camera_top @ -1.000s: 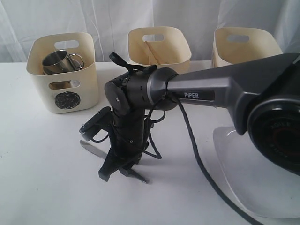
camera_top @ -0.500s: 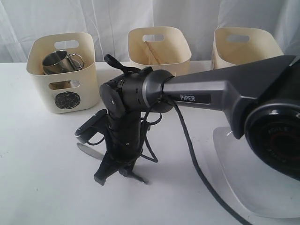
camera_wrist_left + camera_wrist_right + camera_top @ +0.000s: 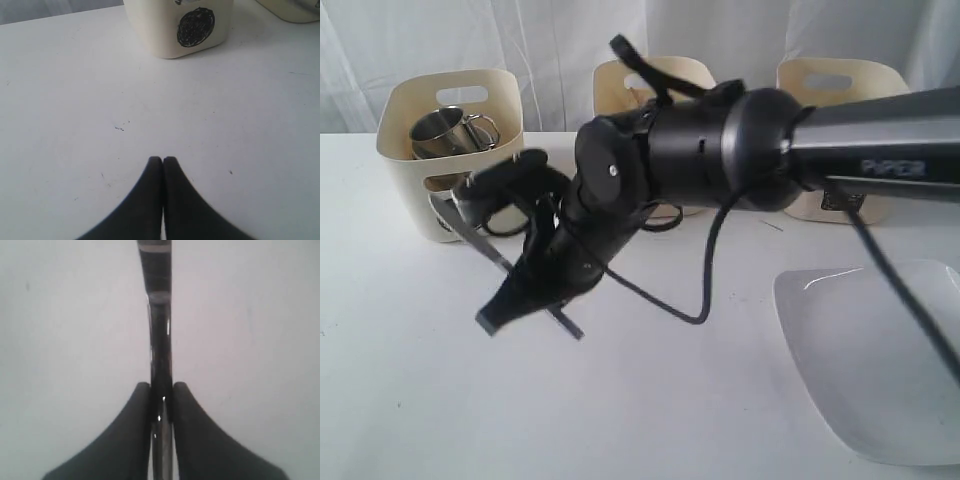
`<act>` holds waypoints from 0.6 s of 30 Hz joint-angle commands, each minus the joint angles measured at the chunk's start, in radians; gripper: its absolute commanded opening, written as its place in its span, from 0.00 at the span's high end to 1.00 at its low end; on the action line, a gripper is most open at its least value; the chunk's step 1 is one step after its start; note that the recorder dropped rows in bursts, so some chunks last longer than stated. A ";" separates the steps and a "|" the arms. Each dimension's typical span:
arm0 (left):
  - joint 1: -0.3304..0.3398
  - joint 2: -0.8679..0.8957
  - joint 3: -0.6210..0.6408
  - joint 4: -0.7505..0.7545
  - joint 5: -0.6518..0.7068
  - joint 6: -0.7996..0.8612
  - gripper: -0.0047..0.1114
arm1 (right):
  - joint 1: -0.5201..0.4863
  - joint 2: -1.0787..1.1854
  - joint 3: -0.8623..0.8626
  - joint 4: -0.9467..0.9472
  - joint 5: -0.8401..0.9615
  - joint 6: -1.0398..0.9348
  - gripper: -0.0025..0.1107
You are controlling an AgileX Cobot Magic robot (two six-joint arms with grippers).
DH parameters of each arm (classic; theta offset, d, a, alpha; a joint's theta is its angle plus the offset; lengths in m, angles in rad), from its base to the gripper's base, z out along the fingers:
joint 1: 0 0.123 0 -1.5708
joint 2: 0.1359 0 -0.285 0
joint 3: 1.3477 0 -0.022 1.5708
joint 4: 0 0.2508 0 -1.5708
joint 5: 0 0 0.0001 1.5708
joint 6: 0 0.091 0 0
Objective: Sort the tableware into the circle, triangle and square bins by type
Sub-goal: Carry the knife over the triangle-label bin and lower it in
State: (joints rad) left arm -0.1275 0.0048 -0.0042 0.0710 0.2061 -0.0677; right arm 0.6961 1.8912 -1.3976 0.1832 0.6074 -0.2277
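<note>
The right gripper (image 3: 161,390) is clamped on the steel knife (image 3: 468,230), squeezing its flat sides partway along its length. The knife hangs clear of the white table (image 3: 400,400), slanting with one end up near the circle bin (image 3: 400,165), which holds a steel mug (image 3: 442,130). The left gripper (image 3: 162,161) is closed on nothing, over the table in front of that bin. The knife is probably light, rigid and slick (polished steel gives little friction). A firm pinch across the flats near its balance point seems the best hold, since one far off centre could let it pivot. The white plate (image 3: 880,370) lies well apart.
</note>
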 commanded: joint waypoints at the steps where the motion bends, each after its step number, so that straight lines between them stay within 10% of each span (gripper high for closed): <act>1: -0.002 -0.005 0.004 -0.007 0.004 -0.002 0.96 | -0.068 -0.120 0.015 -0.004 -0.191 0.026 0.98; 18: -0.002 -0.005 0.004 -0.007 0.004 -0.002 0.96 | -0.342 0.093 -0.222 -0.053 -0.525 0.024 0.98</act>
State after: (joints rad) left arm -0.1275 0.0048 -0.0042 0.0710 0.2061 -0.0677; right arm 0.3741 1.9330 -1.5580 0.1332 0.1043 -0.2011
